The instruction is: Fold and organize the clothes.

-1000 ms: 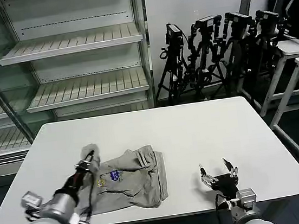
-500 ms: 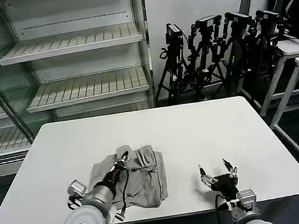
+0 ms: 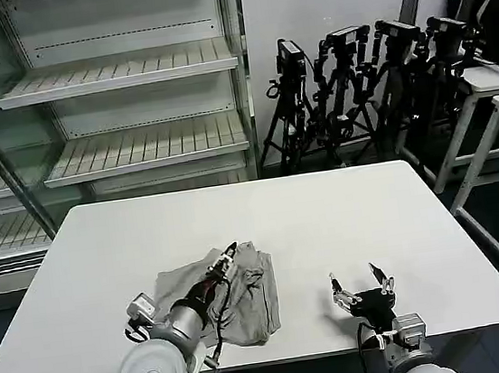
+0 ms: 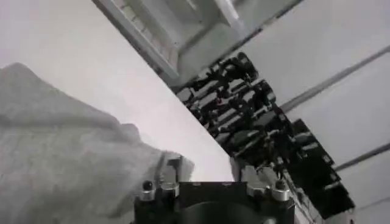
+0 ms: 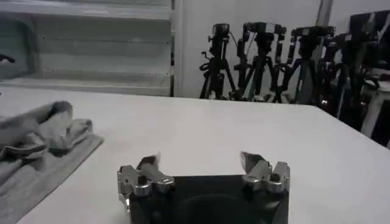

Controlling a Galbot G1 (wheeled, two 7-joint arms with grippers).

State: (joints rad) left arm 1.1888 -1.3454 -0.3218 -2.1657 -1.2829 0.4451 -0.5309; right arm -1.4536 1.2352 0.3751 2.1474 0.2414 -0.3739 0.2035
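We are carrying our left hand across the grey shirt, which is lying bunched in the lower left of the head view on the white bench. A second ago this hand was holding a raised edge of cloth at the garment's left side; now it is sitting high over the middle of the heap near the upper edge, and the chest print is no longer showing — so we judge one fold has been laid over. The shirt is looking narrower yet rumpled, so the folding is only partly done. Our left arm is reaching forward and rightward, wrist high. In the left wrist view its fingers are standing apart, gripping nothing, with cloth beneath. Our right hand is waiting spread open in the lower right — well apart from the shirt.
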